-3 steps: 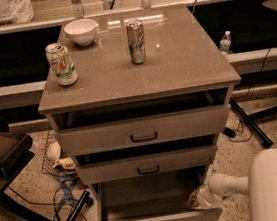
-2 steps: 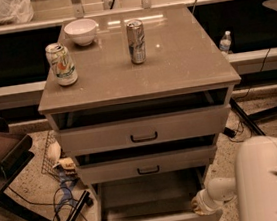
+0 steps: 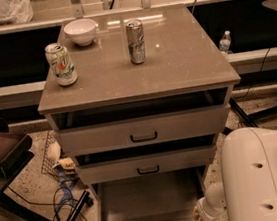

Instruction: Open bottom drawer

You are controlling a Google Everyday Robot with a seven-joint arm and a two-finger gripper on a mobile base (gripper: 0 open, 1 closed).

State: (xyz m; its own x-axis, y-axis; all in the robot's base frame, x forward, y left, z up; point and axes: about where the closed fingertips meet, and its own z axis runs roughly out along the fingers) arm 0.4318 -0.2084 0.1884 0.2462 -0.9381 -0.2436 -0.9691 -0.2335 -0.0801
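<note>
The bottom drawer (image 3: 149, 202) of the grey-beige cabinet (image 3: 173, 63) stands pulled far out. Its bare inside shows, and its front panel runs along the lower edge of the view, handle out of sight. My gripper (image 3: 201, 216) is at the drawer's right front corner, low in the view, at the end of my white arm (image 3: 260, 178). The arm fills the lower right and hides the gripper's far side.
The middle drawer (image 3: 147, 164) and top drawer (image 3: 143, 130) stand slightly out. On the cabinet top are two cans (image 3: 61, 64) (image 3: 135, 41) and a white bowl (image 3: 80, 31). A dark chair (image 3: 2, 149) and floor cables (image 3: 63, 197) lie left, a water bottle (image 3: 225, 42) right.
My white arm has swung left and closer, covering more of the lower right. The gripper stays at the bottom drawer's right front corner; the drawer remains pulled out.
</note>
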